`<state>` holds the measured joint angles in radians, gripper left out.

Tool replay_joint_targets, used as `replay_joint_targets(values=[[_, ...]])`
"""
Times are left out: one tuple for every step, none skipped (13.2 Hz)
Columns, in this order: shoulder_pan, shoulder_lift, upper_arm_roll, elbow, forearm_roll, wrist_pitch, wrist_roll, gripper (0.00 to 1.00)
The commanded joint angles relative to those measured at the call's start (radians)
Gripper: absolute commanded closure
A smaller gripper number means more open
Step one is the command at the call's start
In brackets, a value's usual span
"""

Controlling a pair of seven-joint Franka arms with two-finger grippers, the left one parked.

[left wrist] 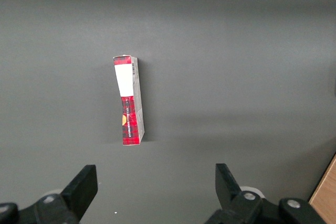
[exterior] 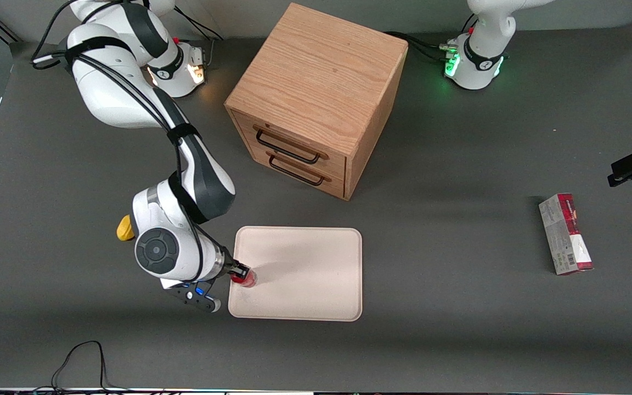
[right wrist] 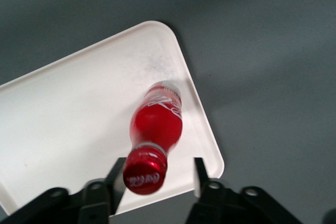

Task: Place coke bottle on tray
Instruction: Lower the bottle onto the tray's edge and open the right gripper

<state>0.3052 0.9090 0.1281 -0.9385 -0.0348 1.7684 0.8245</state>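
pretty even overhead light, nothing blown out

soft shadows on the grey table (exterior: pixel 458 307) (widest beside the cabinet (exterior: pixel 316 99)), mild glare on the coke bottle (right wrist: pixel 156 124), wrist fingertips slightly soft.

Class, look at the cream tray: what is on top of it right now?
One thing: the coke bottle stands on the tray near one edge, between the open fingers of the gripper. The bottle hides its own base, so contact cannot be confirmed.

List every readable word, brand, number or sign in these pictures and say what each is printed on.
"Coca-Cola", white script on the red cap of the coke bottle, which stands on the tray between the fingers of the open gripper.
White script on the bottle's body: too distorted to read.
Red-and-grey carton: a line of print along its red part and a barcode, both too small to read.
Drawer cabinet: no text.
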Motion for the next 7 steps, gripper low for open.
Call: replay_joint_targets(values=[[0.017,0.019,-0.005,0.037,-0.023,-0.004,0.019,0.0],[0.015,0.018,-0.007,0.037,-0.023,-0.004,0.016,0.0],[0.015,0.013,-0.007,0.038,-0.023,-0.009,0.013,0.0],[0.014,0.005,-0.007,0.037,-0.022,-0.018,0.013,0.0],[0.012,-0.008,-0.007,0.037,-0.022,-0.041,0.002,0.0],[0.011,-0.031,-0.005,0.037,-0.02,-0.087,-0.036,0.0],[0.006,-0.054,-0.01,0.037,-0.016,-0.131,-0.104,0.0]])
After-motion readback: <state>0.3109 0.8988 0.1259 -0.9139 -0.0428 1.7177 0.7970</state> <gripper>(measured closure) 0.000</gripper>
